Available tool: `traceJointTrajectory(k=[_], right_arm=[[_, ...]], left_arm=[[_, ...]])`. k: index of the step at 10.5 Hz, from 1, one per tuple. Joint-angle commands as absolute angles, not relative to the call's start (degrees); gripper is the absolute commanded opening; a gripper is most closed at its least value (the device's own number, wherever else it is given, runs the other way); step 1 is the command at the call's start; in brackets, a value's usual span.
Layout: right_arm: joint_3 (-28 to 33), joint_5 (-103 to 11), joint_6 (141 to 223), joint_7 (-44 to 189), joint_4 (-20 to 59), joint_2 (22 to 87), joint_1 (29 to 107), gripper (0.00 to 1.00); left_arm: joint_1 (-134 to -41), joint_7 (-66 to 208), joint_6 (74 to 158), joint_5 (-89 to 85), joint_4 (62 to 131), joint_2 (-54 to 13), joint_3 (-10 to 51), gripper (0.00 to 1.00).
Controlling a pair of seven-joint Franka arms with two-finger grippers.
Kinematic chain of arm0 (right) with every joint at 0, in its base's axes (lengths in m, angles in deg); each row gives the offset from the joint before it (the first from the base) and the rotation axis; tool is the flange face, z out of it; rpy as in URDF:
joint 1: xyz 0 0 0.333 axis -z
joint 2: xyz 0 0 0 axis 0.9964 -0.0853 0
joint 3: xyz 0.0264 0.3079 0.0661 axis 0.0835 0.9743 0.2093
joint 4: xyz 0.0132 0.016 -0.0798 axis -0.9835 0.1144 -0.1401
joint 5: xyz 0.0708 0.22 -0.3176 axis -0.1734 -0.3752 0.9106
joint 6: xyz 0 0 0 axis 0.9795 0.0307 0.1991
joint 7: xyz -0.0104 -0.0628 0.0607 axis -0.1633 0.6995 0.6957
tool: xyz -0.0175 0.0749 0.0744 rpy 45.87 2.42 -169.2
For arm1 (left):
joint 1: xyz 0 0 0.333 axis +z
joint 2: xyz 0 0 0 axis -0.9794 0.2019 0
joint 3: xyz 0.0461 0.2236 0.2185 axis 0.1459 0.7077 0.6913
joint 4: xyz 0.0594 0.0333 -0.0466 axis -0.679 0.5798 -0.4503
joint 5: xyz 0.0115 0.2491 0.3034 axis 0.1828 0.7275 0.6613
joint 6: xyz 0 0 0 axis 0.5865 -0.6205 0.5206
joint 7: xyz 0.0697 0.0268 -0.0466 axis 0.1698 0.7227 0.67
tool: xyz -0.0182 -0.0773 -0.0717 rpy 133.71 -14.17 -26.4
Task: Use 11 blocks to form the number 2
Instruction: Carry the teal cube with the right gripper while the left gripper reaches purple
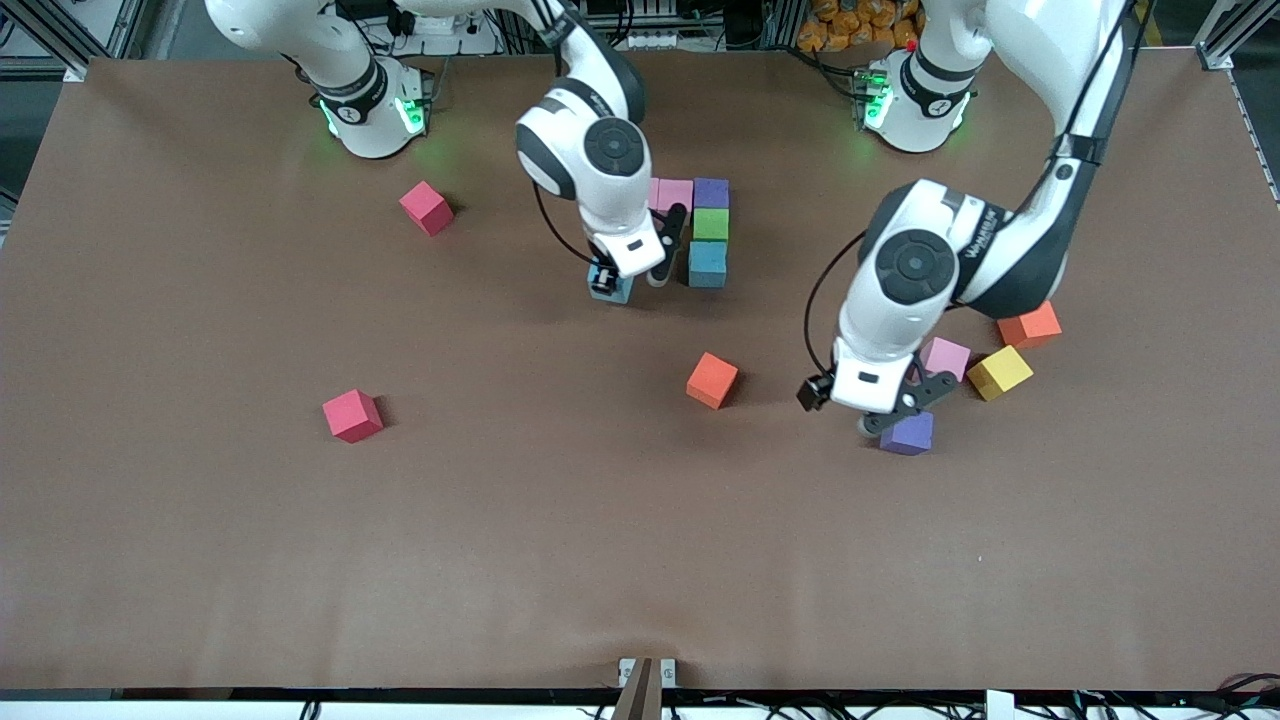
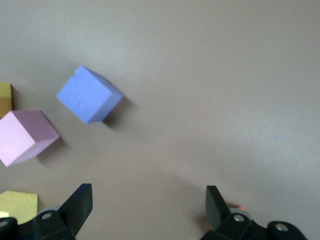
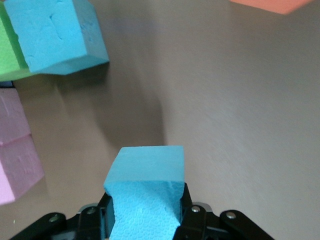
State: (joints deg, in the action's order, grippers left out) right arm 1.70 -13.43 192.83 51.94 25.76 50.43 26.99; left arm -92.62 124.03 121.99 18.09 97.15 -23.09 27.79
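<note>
My right gripper is shut on a light blue block, low over the table beside the started number 2. That figure has two pink blocks, a purple one, a green one and a blue one. My left gripper hangs open with nothing between its fingers, over the table by a loose purple block and a pink block.
Loose on the table are a red cube, a second red cube, an orange cube, another orange cube and a yellow cube toward the left arm's end.
</note>
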Motion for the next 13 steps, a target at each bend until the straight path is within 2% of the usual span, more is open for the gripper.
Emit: traceJointTrajectory(k=[1,4,9,13], right_arm=[[2.26,-15.65,191.62,50.90,18.58,44.36,25.96,0.00],[3.05,-17.15,190.74,52.48,12.52,39.87,24.38,0.00],[3.49,-19.09,190.12,53.62,11.71,38.72,23.14,0.00],[3.49,-19.09,190.30,53.89,11.27,37.75,22.35,0.00]], left_arm=[[-91.89,124.31,120.35,15.42,90.76,-19.03,28.00,1.00],[-91.89,126.86,120.35,12.06,89.86,-18.23,28.09,1.00],[-86.55,124.34,120.35,12.85,90.21,-18.32,28.09,1.00],[-82.22,104.76,120.44,12.94,90.03,-15.68,28.18,1.00]])
